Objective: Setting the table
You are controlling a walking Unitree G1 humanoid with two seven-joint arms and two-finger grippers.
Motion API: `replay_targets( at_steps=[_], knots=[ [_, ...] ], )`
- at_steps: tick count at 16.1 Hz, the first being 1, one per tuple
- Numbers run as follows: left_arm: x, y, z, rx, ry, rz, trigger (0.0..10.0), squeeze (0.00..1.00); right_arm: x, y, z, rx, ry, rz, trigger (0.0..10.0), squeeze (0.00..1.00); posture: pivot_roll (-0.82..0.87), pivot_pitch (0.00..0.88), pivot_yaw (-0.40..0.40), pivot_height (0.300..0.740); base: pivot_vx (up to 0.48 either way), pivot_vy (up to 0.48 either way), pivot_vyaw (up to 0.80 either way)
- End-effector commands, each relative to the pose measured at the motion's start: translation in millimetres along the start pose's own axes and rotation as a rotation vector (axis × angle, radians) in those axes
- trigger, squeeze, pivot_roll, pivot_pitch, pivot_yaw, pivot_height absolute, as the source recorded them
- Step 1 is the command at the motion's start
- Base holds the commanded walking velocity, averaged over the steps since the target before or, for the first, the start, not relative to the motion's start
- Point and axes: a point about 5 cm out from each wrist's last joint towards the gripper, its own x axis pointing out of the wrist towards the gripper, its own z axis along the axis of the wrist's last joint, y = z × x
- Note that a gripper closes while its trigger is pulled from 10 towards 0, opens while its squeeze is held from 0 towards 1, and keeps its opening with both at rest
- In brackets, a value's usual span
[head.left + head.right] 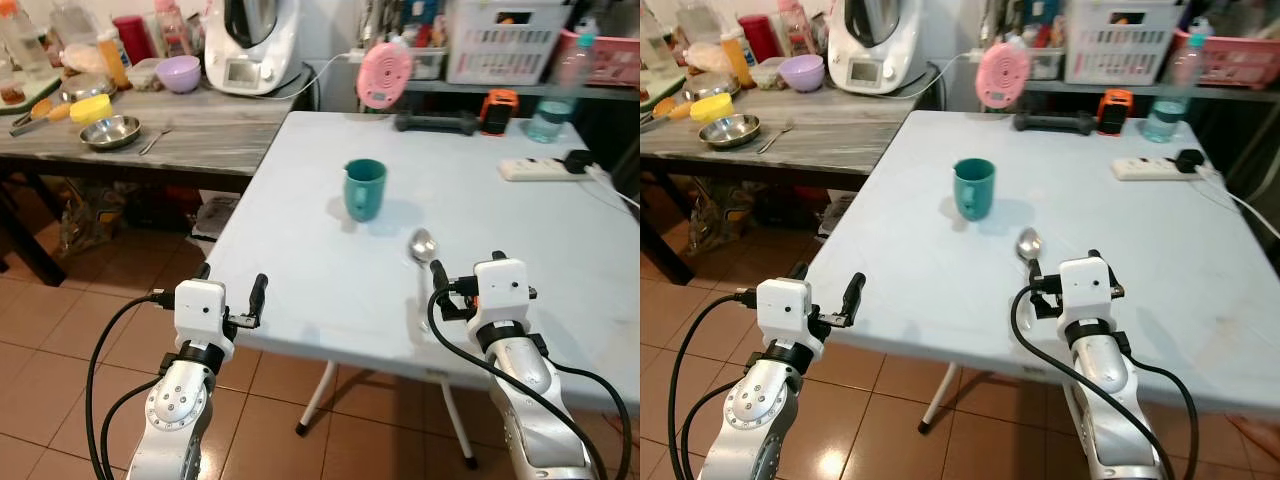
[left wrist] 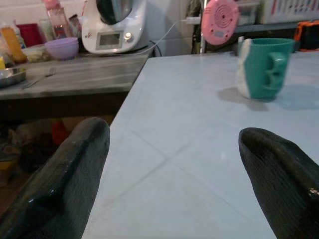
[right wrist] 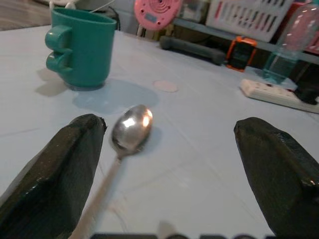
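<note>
The green mug (image 1: 364,188) stands upright near the middle of the white table (image 1: 300,270); its contents cannot be seen. A metal spoon (image 1: 421,247) lies just beside it, nearer the robot. The right wrist view shows the spoon's handle running alongside one finger. The right gripper (image 1: 466,273), spread wide and empty, moves through the air just right of the spoon. The left gripper (image 1: 232,283), also wide open and empty, hovers at the table's near edge.

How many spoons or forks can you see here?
2. A spoon lies on the white table near the green cup; a fork lies on the wooden side table beside a steel bowl. Clutter there may hide more.
</note>
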Motion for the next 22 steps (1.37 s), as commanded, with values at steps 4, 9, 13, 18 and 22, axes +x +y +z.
replay_targets(
  at_steps=[4, 9, 13, 18, 22],
  knots=[
    [-2.0, -2.0, -3.7, -0.012, 0.024, -0.013, 10.0, 0.00, -2.1, 4.8, -1.6, 0.003, 0.005, 0.014, 10.0, 0.00, -0.25, 0.018, 0.054, 0.740, 0.285, 0.000, 0.00],
    [-14.9, -10.7, -9.8, -0.012, 0.049, -0.102, 10.0, 0.00, -7.8, 8.7, -4.5, 0.017, 0.017, 0.025, 10.0, 0.00, -0.25, 0.028, 0.063, 0.740, 0.000, 0.000, 0.00],
    [-24.9, -5.8, -13.2, 0.002, 0.079, -0.119, 10.0, 0.00, -11.3, 14.1, -5.2, 0.038, 0.026, 0.047, 10.0, 0.00, -0.25, 0.040, 0.065, 0.740, 0.000, 0.000, 0.00],
    [-33.2, -5.4, -13.8, 0.012, 0.110, -0.230, 10.0, 0.00, -16.9, 18.2, -7.7, 0.048, 0.040, 0.057, 10.0, 0.00, -0.25, 0.048, 0.072, 0.740, 0.000, 0.000, 0.00],
    [-37.1, -13.0, -8.5, -0.004, 0.123, -0.406, 10.0, 0.00, -16.0, 19.4, -7.7, 0.123, 0.070, 0.023, 10.0, 0.00, -0.26, 0.056, 0.093, 0.740, 0.000, 0.000, 0.00]
  ],
)
